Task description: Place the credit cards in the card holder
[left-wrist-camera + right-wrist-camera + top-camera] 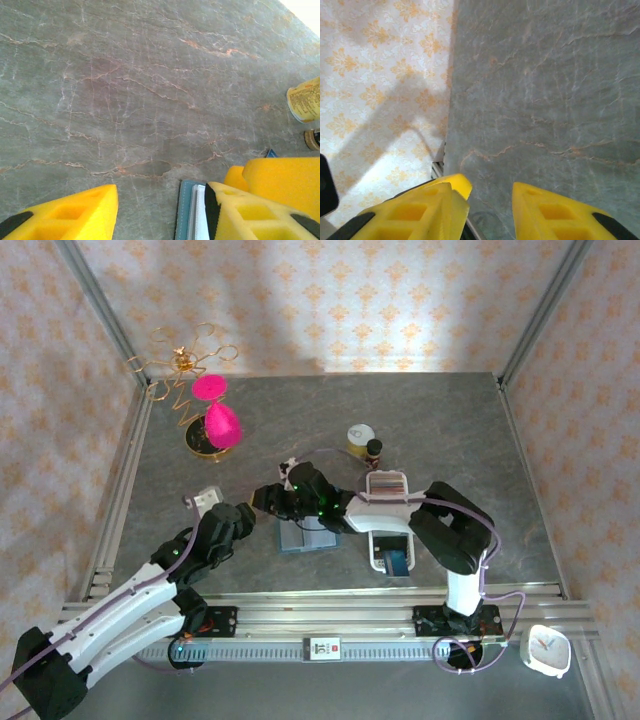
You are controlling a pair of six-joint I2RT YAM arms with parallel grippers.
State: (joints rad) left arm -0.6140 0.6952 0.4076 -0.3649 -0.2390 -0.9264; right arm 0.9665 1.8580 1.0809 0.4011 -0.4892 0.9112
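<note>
Seen from above, the blue card holder (300, 538) lies flat on the grey table (480, 440), a little below the middle of the frame. The left hand (240, 518) is just to the left of it. The right hand (268, 498) reaches over from the right side and hangs near its upper left corner. In the left wrist view the left hand (161, 189) is spread. There is bare table between its yellow fingers (75, 215), and it holds nothing. The edge of the card holder (184, 210) peeks in at the bottom of that frame, right beside the finger on the right, and a white card (200, 220) lies on it. In the right wrist view the right hand (490, 186) is spread too, with grey table showing in the gap and nothing pinched there. Back in the view from above, a long white tray (388, 485) lies to the right of the card holder. A bright blue card (397, 562) sits at its lower end. A yellow jar (360, 438) and a small dark bottle (374, 449) stand close together above the tray. A pink wine glass hangs upside down in the upper left.
</note>
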